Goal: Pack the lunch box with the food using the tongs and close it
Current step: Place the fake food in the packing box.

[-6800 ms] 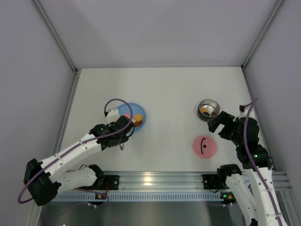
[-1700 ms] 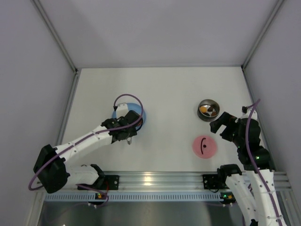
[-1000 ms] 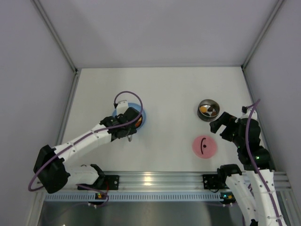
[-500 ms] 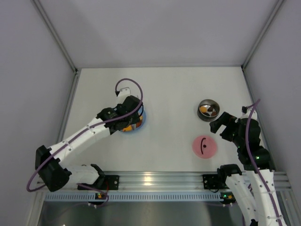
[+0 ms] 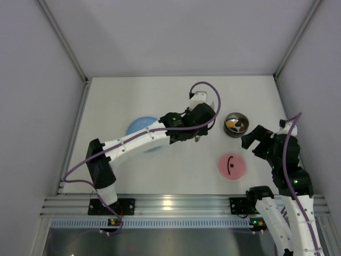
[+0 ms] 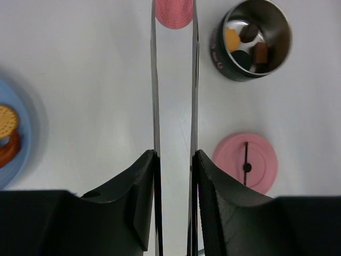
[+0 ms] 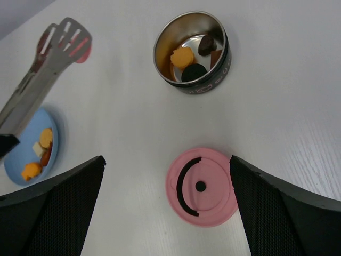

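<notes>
My left gripper (image 6: 175, 157) is shut on the silver tongs (image 6: 155, 96), whose two slim arms run up to a pink food piece (image 6: 173, 12) pinched at their tips. In the right wrist view the tongs (image 7: 45, 61) hang above the table, left of the steel lunch box (image 7: 218, 69). The lunch box (image 5: 236, 124) holds orange and dark food pieces (image 7: 184, 57). Its pink lid (image 5: 232, 166) lies flat on the table in front of it. My right gripper (image 7: 166, 160) hovers wide open over the lid (image 7: 201, 186), holding nothing.
The light-blue plate (image 5: 139, 126) sits at centre left, partly under the left arm, with several food pieces (image 7: 40, 144) on it. Grey walls enclose the table on three sides. The right arm (image 5: 282, 160) stands by the right wall.
The left arm has swung from the blue plate to the right, toward the lunch box, with the tongs and the pink piece. The right arm has shifted slightly.
</notes>
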Robot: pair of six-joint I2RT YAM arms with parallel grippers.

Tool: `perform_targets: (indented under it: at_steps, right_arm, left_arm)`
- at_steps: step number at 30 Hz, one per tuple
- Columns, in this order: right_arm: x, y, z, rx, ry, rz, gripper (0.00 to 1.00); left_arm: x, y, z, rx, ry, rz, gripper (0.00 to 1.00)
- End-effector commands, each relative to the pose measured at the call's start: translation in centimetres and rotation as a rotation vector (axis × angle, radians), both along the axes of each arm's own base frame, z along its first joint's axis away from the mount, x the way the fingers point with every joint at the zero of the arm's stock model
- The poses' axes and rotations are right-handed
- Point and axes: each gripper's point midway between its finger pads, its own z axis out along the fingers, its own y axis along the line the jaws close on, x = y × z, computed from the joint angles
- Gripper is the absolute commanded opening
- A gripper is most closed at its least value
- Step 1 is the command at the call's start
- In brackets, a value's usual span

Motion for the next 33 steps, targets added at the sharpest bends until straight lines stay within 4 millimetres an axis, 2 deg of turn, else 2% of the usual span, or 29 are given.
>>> perform_targets:
  at_steps: [1,2,3,4,5,7,11,13,17,22,27,33]
  right_arm:
    - [-0.5,-1.2,3.0,-0.017,-0.07,-0.055,1.0]
    - [-0.6,-1.4,3.1,-0.025,-0.069,-0.062,0.99]
    - [-0.7,-1.6,3.5,-0.032,-0.077,-0.075,0.99]
    - [-0.9,-1.8,3.5,-0.042,-0.071,-0.079,1.0]
    - [-1.1,-1.9,3.6,-0.045,-0.073,-0.082,0.99]
    - [-1.3,-2.2,4.1,-0.051,-0.082,-0.095,0.99]
    - [-1.6,-2.1,4.4,-0.049,-0.087,-0.091,1.0]
    - [-1.6,-2.1,4.5,-0.05,-0.088,-0.09,0.99]
    - [-1.6,-2.1,4.2,-0.049,-0.083,-0.085,0.99]
    - [-1.6,-1.9,3.9,-0.045,-0.076,-0.081,0.99]
    - [-1.6,-1.9,3.8,-0.044,-0.077,-0.079,0.99]
    - [-1.5,-1.8,3.7,-0.044,-0.077,-0.076,0.99]
  left_arm:
    - [-0.2,-5.2,2.3,-0.075,-0.06,-0.098,0.23]
    - [-0.1,-6.5,1.2,-0.069,-0.051,-0.115,0.24]
    - [-0.2,-7.8,1.9,-0.096,-0.057,-0.141,0.24]
    - [-0.5,-8.8,1.7,-0.099,-0.053,-0.16,0.24]
    - [-0.4,-9.9,0.3,-0.089,-0.038,-0.175,0.24]
    - [-0.9,-11.7,0.1,-0.108,-0.038,-0.221,0.24]
    - [-0.8,-13.7,-1.7,-0.124,-0.028,-0.254,0.24]
    - [-0.7,-14.0,-2.1,-0.122,-0.03,-0.254,0.24]
    - [-0.6,-14.0,-2.7,-0.109,-0.028,-0.259,0.35]
    - [-0.7,-13.9,-1.7,-0.12,-0.047,-0.269,0.47]
    - [-0.6,-13.6,-0.8,-0.121,-0.071,-0.274,0.55]
    - [-0.6,-12.8,0.9,-0.134,-0.102,-0.268,0.54]
